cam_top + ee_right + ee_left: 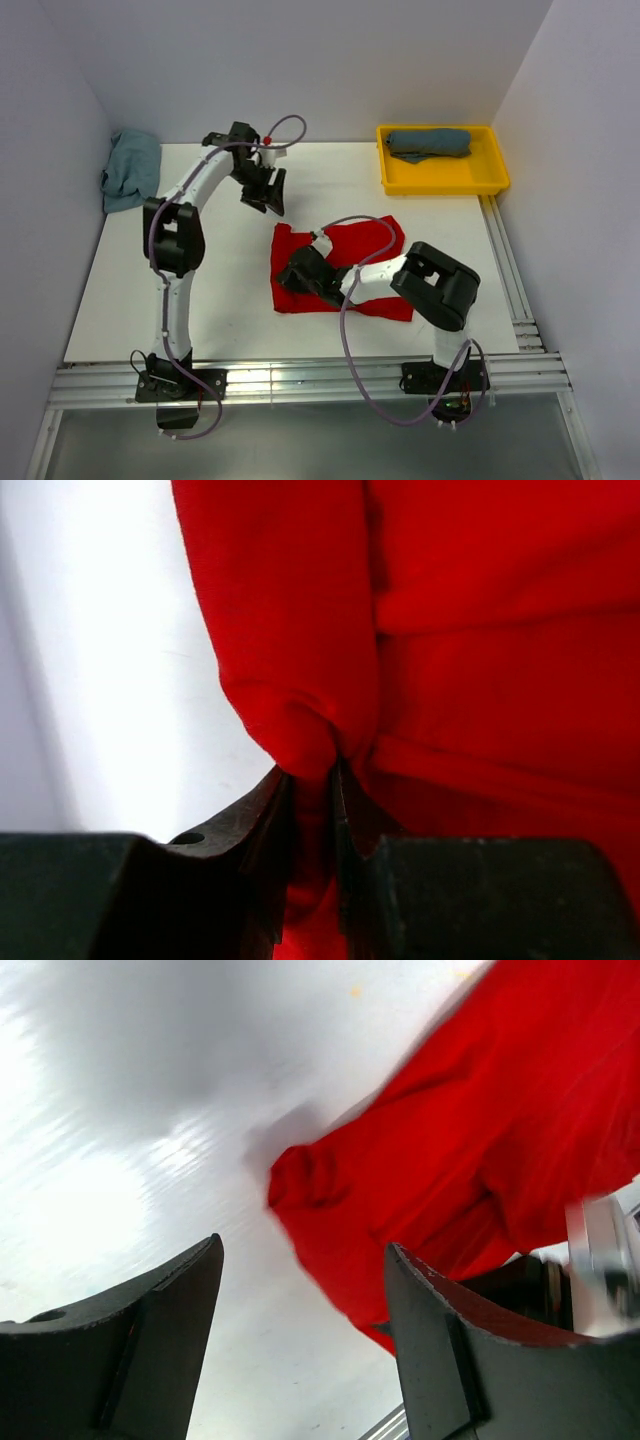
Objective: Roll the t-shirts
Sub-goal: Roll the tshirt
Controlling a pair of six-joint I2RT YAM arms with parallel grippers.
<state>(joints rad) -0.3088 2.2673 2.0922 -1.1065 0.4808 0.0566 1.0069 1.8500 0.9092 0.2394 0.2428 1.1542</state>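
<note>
The bright red t-shirt (352,246) lies folded at the table's middle and fills the right wrist view (480,640). My right gripper (292,277) is shut on a pinched fold of its left edge (312,770). My left gripper (266,192) hangs open and empty above the table, just beyond the shirt's far left corner; the red cloth (480,1130) lies ahead of its spread fingers (304,1280). A dark slate-blue t-shirt (430,142) lies rolled in the yellow tray (440,178). A light teal t-shirt (131,168) lies crumpled at the far left.
The yellow tray stands at the far right corner of the table. White walls close the left, back and right sides. An aluminium rail (300,380) runs along the near edge by the arm bases.
</note>
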